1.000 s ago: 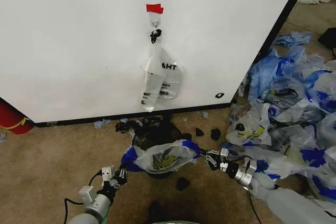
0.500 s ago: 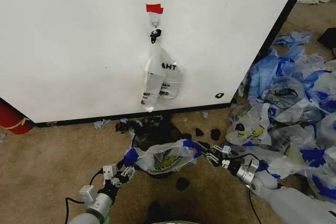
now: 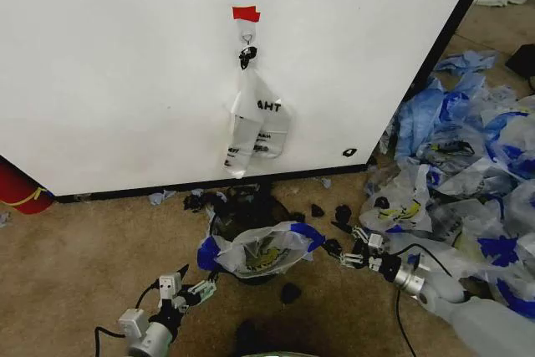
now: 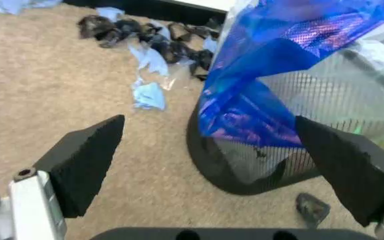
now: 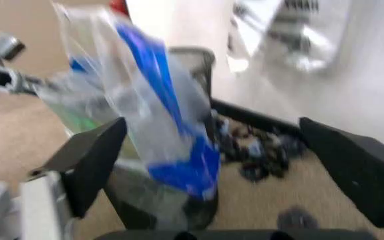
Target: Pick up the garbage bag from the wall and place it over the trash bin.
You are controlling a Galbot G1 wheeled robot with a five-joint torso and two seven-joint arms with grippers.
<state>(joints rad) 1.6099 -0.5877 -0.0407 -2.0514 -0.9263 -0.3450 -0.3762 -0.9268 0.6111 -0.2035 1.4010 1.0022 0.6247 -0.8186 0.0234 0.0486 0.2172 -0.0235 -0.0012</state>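
The garbage bag (image 3: 261, 250), translucent white with blue patches and a yellow print, lies draped over the mouth of the black mesh trash bin (image 3: 247, 209) at the foot of the wall (image 3: 125, 64). My left gripper (image 3: 196, 280) stands open just off the bag's left blue corner, touching nothing. On the other side my right gripper (image 3: 337, 238) is open too, a short way from the bag's right edge. The left wrist view has the blue bag corner (image 4: 259, 85) hanging over the bin's wall (image 4: 245, 170) between the open fingers (image 4: 85, 165). In the right wrist view the bag (image 5: 145, 95) hangs over the bin (image 5: 193, 59).
A narrower white bag with black lettering (image 3: 255, 123) hangs from the hook (image 3: 247, 37) under red tape (image 3: 246, 13). Many plastic bags (image 3: 468, 173) are heaped on the carpet at right. A red cylinder (image 3: 17, 186) stands far left. Black scraps (image 3: 288, 293) lie around the bin.
Both grippers have opened, let go of the bag's edges and drawn away. The bag stays draped over the bin.
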